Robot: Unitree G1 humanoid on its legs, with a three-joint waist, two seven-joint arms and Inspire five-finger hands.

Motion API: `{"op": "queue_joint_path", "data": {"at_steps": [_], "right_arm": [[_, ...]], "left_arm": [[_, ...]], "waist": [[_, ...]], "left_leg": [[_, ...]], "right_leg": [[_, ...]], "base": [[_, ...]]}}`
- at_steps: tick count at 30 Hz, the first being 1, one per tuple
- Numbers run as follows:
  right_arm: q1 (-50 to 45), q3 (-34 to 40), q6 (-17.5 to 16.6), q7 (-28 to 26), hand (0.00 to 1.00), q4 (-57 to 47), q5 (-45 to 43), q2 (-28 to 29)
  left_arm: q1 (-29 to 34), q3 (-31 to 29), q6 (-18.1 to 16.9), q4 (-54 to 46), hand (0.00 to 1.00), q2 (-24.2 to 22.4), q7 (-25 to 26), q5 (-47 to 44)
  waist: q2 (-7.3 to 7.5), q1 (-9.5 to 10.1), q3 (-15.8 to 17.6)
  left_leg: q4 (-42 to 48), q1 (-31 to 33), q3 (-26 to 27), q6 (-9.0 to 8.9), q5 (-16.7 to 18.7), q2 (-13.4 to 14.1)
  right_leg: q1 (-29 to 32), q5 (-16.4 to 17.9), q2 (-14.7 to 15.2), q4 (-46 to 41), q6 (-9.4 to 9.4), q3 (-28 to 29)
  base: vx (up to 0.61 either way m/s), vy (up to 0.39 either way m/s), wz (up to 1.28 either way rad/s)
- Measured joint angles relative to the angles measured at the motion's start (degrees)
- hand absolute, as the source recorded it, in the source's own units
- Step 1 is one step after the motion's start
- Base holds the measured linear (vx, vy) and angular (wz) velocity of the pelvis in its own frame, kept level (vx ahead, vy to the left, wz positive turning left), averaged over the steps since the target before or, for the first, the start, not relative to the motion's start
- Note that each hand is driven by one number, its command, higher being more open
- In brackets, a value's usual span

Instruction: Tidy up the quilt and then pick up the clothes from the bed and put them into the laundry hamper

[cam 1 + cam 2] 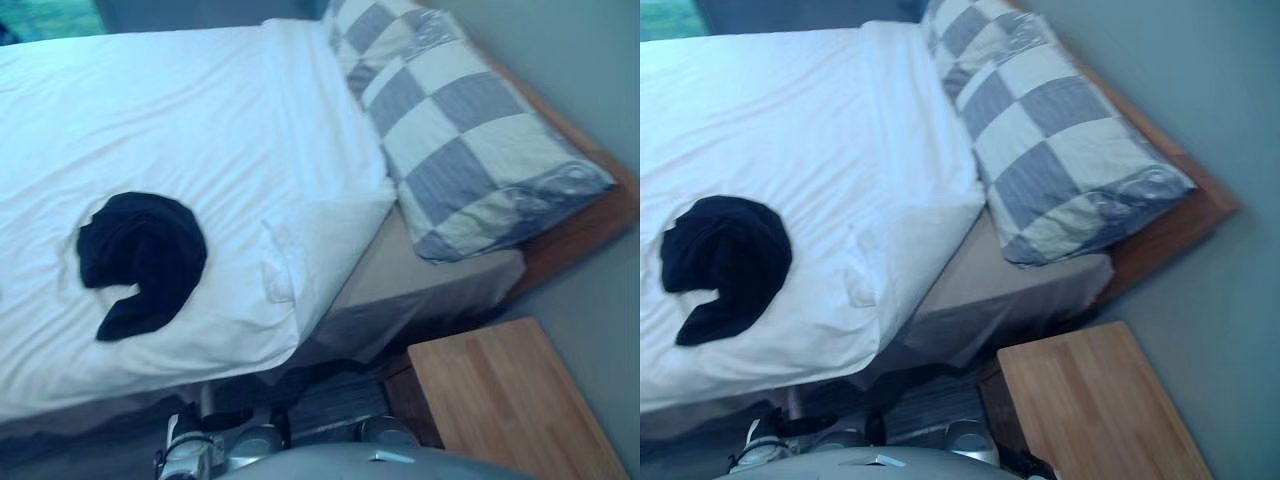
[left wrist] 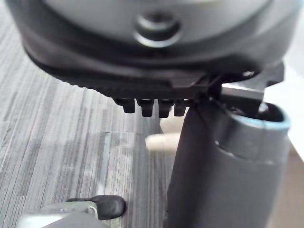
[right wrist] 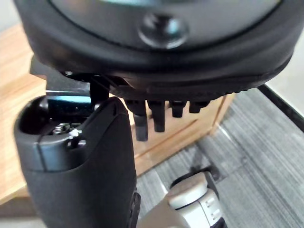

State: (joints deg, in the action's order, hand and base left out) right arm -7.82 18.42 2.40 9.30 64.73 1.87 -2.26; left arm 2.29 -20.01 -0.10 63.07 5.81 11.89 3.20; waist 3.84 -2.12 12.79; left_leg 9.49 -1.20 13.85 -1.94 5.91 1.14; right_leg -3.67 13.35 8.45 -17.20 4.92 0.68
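Observation:
A white quilt (image 1: 200,130) lies spread over the bed, with a small folded-over corner (image 1: 280,262) near its pillow-side edge. A crumpled black garment (image 1: 140,255) rests on the quilt toward the near side of the bed. My left hand (image 2: 142,66) hangs above the grey carpet, fingers (image 2: 152,105) straight and holding nothing. My right hand (image 3: 156,71) hangs beside the wooden nightstand (image 3: 14,95), its fingers (image 3: 156,114) also straight and empty. Both hands are well away from the garment.
A grey-and-white checked pillow (image 1: 470,140) lies at the head of the bed on the beige sheet (image 1: 420,275). The wooden bed frame (image 1: 590,215) runs along the grey wall. A wooden nightstand (image 1: 510,400) stands close at my right. Striped grey carpet (image 2: 57,118) covers the floor.

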Motion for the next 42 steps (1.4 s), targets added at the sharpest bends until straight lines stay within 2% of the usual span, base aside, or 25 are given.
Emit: {"op": "queue_joint_path", "data": {"at_steps": [1, 2, 3, 4, 5, 6, 8, 9, 10, 11, 12, 14, 15, 16, 17, 19, 20, 22, 23, 25, 28, 32, 36, 42], "right_arm": [[-0.11, -0.05, -0.03, 0.01, 1.0, 0.0, 0.0, -0.37], [-0.18, 0.05, -0.03, 0.03, 1.0, 0.0, -0.01, -0.59], [-0.45, 0.73, -0.02, 0.07, 1.0, 0.03, -0.01, -1.1], [-0.44, 1.64, 0.0, 0.02, 1.0, 0.01, -0.02, -1.52], [-0.38, 2.58, 0.02, -0.07, 1.0, -0.25, -0.02, -2.0], [-0.37, 3.71, 0.1, -0.43, 1.0, -0.23, -0.07, -1.63], [-0.35, 6.32, 0.49, -1.29, 1.0, 0.24, -0.1, 0.18], [-0.35, 9.3, 0.56, -1.47, 1.0, 0.86, -0.39, 1.15], [-0.71, 11.32, 0.63, -1.47, 1.0, 0.99, -0.94, 1.44], [-1.03, 11.76, 0.6, -1.42, 1.0, 0.8, -1.84, 1.37], [-0.8, 13.23, 0.73, -1.51, 1.0, 0.55, -3.32, 1.39], [-0.64, 13.3, 1.47, -1.31, 1.0, -0.18, -5.39, 0.95], [-1.83, 9.88, 2.15, -1.05, 1.0, -4.24, -6.11, 1.89], [-3.86, 5.25, 1.41, 0.38, 1.0, -9.9, -6.81, 2.61], [-4.86, 3.22, 1.17, 1.2, 1.0, -12.82, -6.8, 2.66], [-7.21, 1.14, 1.05, 2.1, 1.0, -19.87, -6.77, 4.67], [-7.11, 0.17, 1.02, 2.45, 1.0, -22.44, -6.74, 5.34], [-6.6, 0.58, 0.99, 3.13, 1.0, -24.94, -6.68, 5.38], [-6.24, 1.74, 0.95, 3.9, 1.0, -26.92, -6.64, 5.44], [-6.07, 4.5, 0.78, 5.63, 1.0, -30.51, -6.58, 5.54], [-4.61, 8.07, 0.71, 7.36, 1.0, -37.21, -6.43, 5.31], [-1.32, 10.86, 0.58, 8.12, 1.0, -46.2, -4.24, 2.1], [1.91, 10.17, 0.47, 8.62, 1.0, -53.46, -2.08, -3.48], [5.65, 3.2, -1.8, 8.34, 1.0, -61.05, 1.04, -7.24]], "left_arm": [[0.2, -1.3, 0.03, 0.18, 1.0, -0.31, -0.04, -0.9], [0.3, -1.87, 0.02, 0.55, 1.0, -0.45, -0.05, -0.95], [1.09, -3.29, 0.1, 1.16, 1.0, -1.04, -0.13, -0.98], [1.79, -3.88, 0.06, 1.51, 1.0, -1.54, -0.15, -1.09], [1.96, -4.91, 0.08, 1.67, 1.0, -2.06, -0.32, -1.26], [2.08, -5.24, 0.1, 1.6, 1.0, -2.16, -0.4, -1.32], [2.14, -5.17, 0.15, 1.64, 1.0, -0.8, -0.99, -1.11], [2.17, -5.3, 0.19, 1.65, 1.0, -0.22, -1.38, -0.66], [2.52, -5.21, 0.12, 1.63, 1.0, -0.6, -1.8, -0.56], [2.77, -5.13, 0.15, 1.66, 1.0, -1.01, -1.99, -0.55], [2.81, -5.05, 0.28, 1.74, 1.0, -1.35, -2.34, -0.51], [3.28, -3.81, 0.53, 1.76, 1.0, -1.56, -2.53, -0.2], [4.01, -3.31, 0.54, 1.78, 1.0, -1.48, -2.73, 0.32], [4.31, -3.29, 0.53, 1.74, 1.0, -1.46, -2.64, 0.85], [4.54, -3.28, 0.5, 1.6, 1.0, -1.55, -2.43, 0.92], [5.07, -3.25, 0.31, 1.5, 1.0, -1.36, -1.97, 0.98], [4.96, -3.19, 0.37, 1.1, 1.0, -0.62, -1.9, 1.26], [4.75, -2.83, 0.33, 0.32, 1.0, -0.15, -1.62, 1.73], [4.72, -2.88, 0.31, -0.17, 1.0, 0.33, -1.6, 1.88], [5.04, -3.18, 0.43, -0.11, 1.0, 0.7, -1.48, 1.92], [5.92, -3.45, 0.55, -0.34, 1.0, 1.12, -1.28, 1.93], [6.82, -2.67, 0.41, -0.59, 1.0, 0.75, -1.35, 1.94], [7.15, -0.03, 0.35, -0.04, 1.0, -0.26, -1.89, 1.95], [7.15, 2.34, 0.17, -0.09, 1.0, -0.16, -2.02, 2.01]], "waist": [[-0.14, -0.19, -0.01], [-0.65, -0.32, 0.02], [-1.51, -0.59, -0.3], [-2.25, -0.89, -0.61], [-3.23, -1.15, -0.61], [-3.74, -1.5, -0.9], [-1.0, -2.57, -2.11], [-0.12, -2.88, -2.44], [-0.47, -2.96, -2.46], [-0.75, -3.07, -2.61], [-1.73, -3.6, -2.07], [-1.67, -4.06, -1.94], [-0.78, -4.52, -2.11], [-1.06, -4.64, -2.05], [-1.19, -4.86, -1.96], [-0.29, -5.15, -1.84], [0.58, -4.98, -1.72], [1.71, -4.78, -1.35], [2.7, -4.52, -1.25], [3.19, -4.33, -1.46], [4.4, -4.37, -2.28], [4.18, -4.37, -2.53], [1.08, -4.51, -2.97], [0.44, -4.42, -3.27]], "left_leg": [[4.1, 0.92, 6.61, 0.03, 1.36, 3.13], [7.19, 1.1, 10.07, 0.31, 2.49, 5.26], [13.05, 1.01, 13.27, 0.53, 4.98, 8.89], [16.08, 0.95, 13.46, 0.43, 6.54, 10.65], [16.73, 1.14, 12.96, 0.12, 7.02, 10.84], [14.55, 0.61, 11.76, 0.02, 6.94, 8.86], [6.51, -0.84, 9.83, 0.46, 3.73, 4.04], [-0.23, -2.66, 8.7, 0.91, 0.15, 1.24], [-7.7, -5.5, 7.74, 0.91, -3.74, -0.56], [-12.16, -7.26, 7.35, 0.43, -5.55, -1.12], [-15.11, -8.26, 5.87, 0.4, -7.16, -1.65], [-15.11, -7.4, 5.56, 0.6, -7.02, -2.03], [-15.09, -6.54, 6.67, 0.79, -7.1, -2.58], [-15.07, -5.48, 9.41, 1.56, -7.67, -2.35], [-15.09, -5.06, 10.35, 1.57, -8.03, -1.73], [-15.09, -4.37, 11.31, 1.59, -8.19, -1.39], [-15.09, -4.26, 12.5, 1.64, -8.14, -1.08], [-15.09, -4.21, 12.87, 1.76, -7.98, -1.06], [-15.09, -4.35, 12.97, 1.91, -7.79, -1.38], [-15.09, -4.42, 13.19, 2.1, -7.54, -1.86], [-15.07, -4.71, 13.84, 2.06, -6.9, -2.56], [-15.07, -6.42, 14.58, 1.88, -6.26, -2.48], [-15.02, -7.15, 13.49, 1.82, -6.18, -0.94], [-15.01, -7.3, 11.46, 1.14, -7.04, 0.55]], "right_leg": [[-0.51, -0.01, 0.27, 0.34, -0.03, -1.49], [-1.21, -0.01, 0.38, 0.31, -0.03, -2.51], [-2.3, 0.01, 0.54, 0.16, -0.04, -4.01], [-2.8, 0.02, 0.63, -0.09, -0.01, -4.58], [-3.54, 0.19, 0.55, -0.74, 0.25, -5.08], [-3.25, 0.71, 0.71, -0.86, 0.22, -5.09], [-4.28, 0.52, 2.88, 2.17, 0.26, -5.21], [-5.65, -1.29, 4.05, 4.47, 1.57, -6.44], [-5.82, -3.0, 4.42, 4.97, 1.95, -7.68], [-6.03, -3.68, 4.38, 5.08, 1.87, -8.52], [-6.58, -4.11, 4.33, 5.41, 1.81, -10.14], [-6.5, -4.05, 4.53, 6.75, 1.74, -11.66], [-5.95, -3.2, 5.71, 8.86, 1.82, -12.11], [-4.32, -3.28, 5.59, 8.64, 2.26, -11.27], [-3.77, -3.14, 5.16, 8.22, 2.49, -11.02], [-2.93, -2.78, 4.34, 7.97, 2.23, -9.45], [-2.2, -2.29, 3.53, 7.84, 1.41, -6.96], [-2.18, -1.45, 2.55, 8.02, -0.02, -4.32], [-2.3, -1.45, 2.45, 8.4, -0.05, -3.05], [-2.23, -1.6, 2.73, 8.76, -0.14, -2.16], [-2.43, -3.44, 3.49, 9.43, 1.43, -1.13], [-3.36, -4.56, 3.29, 9.27, 2.09, 0.53], [-3.72, -5.84, 1.65, 7.94, 0.8, 0.18], [-4.46, -6.24, 0.31, 7.31, 0.97, -0.95]], "base": [[-0.01, -0.052, 0.73], [0.04, -0.013, 0.56], [0.07, 0.04, 0.4], [0.12, 0.17, 0.32], [0.07, 0.169, 0.3], [0.03, 0.189, 0.52], [-0.03, 0.112, 0.67], [-0.06, 0.105, 0.62], [-0.08, 0.101, 0.56], [-0.12, 0.103, 0.53], [-0.13, 0.069, 0.44], [-0.11, 0.05, 0.25], [-0.1, 0.098, -0.07], [-0.12, 0.11, -0.12], [-0.09, 0.041, -0.17], [-0.05, 0.006, -0.15], [0.0, 0.033, -0.27], [0.04, 0.04, -0.16], [0.06, 0.037, -0.02], [0.1, 0.042, -0.09], [0.14, 0.027, -0.17], [0.09, -0.025, -0.13], [0.08, -0.085, 0.09], [0.01, -0.104, 0.18]]}}
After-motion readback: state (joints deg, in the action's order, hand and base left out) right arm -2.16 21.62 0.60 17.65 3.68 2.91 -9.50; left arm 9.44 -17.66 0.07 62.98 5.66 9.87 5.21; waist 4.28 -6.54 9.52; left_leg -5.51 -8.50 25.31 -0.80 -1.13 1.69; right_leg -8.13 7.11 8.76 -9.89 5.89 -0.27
